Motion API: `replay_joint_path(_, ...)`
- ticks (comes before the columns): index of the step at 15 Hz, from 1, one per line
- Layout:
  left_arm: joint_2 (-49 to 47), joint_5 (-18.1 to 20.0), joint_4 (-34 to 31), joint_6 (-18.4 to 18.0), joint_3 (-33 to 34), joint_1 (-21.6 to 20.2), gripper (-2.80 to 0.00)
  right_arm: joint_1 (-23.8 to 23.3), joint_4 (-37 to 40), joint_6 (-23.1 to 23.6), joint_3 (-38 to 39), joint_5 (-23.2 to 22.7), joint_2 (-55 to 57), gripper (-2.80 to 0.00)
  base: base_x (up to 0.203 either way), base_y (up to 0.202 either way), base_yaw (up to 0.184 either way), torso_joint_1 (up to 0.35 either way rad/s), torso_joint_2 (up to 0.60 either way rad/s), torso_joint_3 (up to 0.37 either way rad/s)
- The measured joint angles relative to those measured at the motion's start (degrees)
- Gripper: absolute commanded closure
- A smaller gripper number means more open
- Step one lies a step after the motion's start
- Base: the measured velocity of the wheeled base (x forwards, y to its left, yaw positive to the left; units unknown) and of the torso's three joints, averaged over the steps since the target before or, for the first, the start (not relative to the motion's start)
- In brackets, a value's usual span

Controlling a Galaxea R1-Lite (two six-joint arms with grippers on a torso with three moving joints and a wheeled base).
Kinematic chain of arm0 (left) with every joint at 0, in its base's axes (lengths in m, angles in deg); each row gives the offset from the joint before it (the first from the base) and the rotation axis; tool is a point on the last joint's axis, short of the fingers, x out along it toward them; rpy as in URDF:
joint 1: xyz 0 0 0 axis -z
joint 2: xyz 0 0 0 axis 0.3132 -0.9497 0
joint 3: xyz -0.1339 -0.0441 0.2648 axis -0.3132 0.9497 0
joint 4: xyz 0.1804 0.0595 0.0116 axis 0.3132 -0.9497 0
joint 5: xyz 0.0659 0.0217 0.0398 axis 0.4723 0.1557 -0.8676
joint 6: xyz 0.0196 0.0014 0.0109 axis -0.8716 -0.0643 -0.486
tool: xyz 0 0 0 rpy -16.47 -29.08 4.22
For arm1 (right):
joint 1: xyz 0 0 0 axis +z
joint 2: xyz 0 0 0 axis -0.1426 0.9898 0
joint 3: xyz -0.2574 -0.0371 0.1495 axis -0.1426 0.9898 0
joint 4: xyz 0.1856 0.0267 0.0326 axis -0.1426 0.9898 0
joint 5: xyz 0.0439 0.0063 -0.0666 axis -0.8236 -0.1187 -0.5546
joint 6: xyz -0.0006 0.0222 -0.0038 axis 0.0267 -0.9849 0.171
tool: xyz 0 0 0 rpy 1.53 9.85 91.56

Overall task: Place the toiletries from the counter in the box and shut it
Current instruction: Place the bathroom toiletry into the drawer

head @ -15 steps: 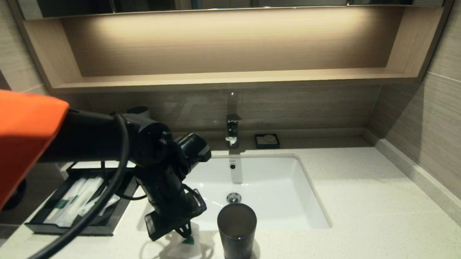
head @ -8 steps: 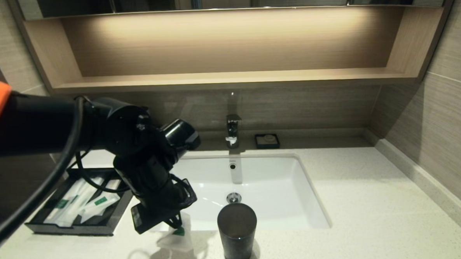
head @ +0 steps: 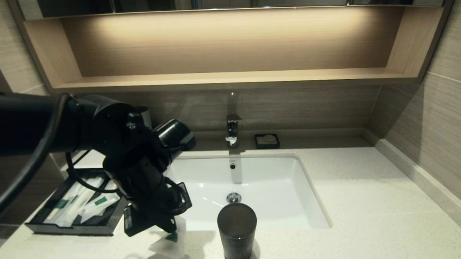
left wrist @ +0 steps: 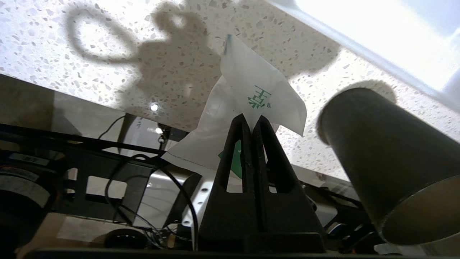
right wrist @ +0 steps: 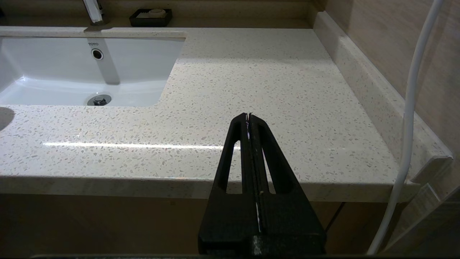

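Above the near-left counter (head: pixel 373 201), in the head view, the left gripper (head: pixel 168 225) is hanging just off the stone with a white sachet (head: pixel 169 241) dangling from its tips, between the open drawer box (head: pixel 73 228) at the left and the dark tumbler (head: pixel 237 232) to its right. The box's drawer is standing pulled out, with wrapped toiletries (head: pixel 78 200) lying inside; the sink (head: pixel 256 183) is lying behind the gripper, with a small black soap dish (head: pixel 267 140) at the far wall. The right arm is not showing here.

In the left wrist view, the left gripper (left wrist: pixel 251 120) is pinching the sachet (left wrist: pixel 248 108) with its jaws pressed together on the sachet's middle, near the green label. The sachet is hanging clear of the counter (left wrist: pixel 54 54), and the tumbler (left wrist: pixel 388 158) is standing just beside it.

In the right wrist view, the right gripper (right wrist: pixel 249 118) is resting with its jaws together on nothing, parked at the counter's (right wrist: pixel 251 72) near-right edge, well apart from the sink (right wrist: pixel 72 72).

Risk, as judged: the grip is taking the limp film by its middle, so the sachet may be slipping out during the carry toward the box; a swing to the right could also be knocking the tumbler over.
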Motion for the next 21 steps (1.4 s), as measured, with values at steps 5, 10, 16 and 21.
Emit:
replay_joint_path(5,0.2,-0.3,-1.0,-4.9,1.3,-0.2,0.0,0.0,0.0,0.0,0.0,0.0,0.0,0.0,0.0,0.0,0.0,0.0,0.0,0.0)
replay_joint_path(10,1.1,-0.6,-1.0,-10.0,2.2,-2.9,0.0,0.0,0.0,-0.1,0.0,0.0,0.0,0.0,0.0,0.0,0.0,0.0,0.0,0.0)
replay_joint_path(16,3.9,-0.4,-0.3,-24.0,2.0,-15.7,0.0,0.0,0.0,0.0,0.0,0.0,0.0,0.0,0.0,0.0,0.0,0.0,0.0,0.0)
replay_joint_path(21,4.5,0.0,2.4,-33.5,1.7,-26.2,0.0,0.0,0.0,0.0,0.0,0.0,0.0,0.0,0.0,0.0,0.0,0.0,0.0,0.0)
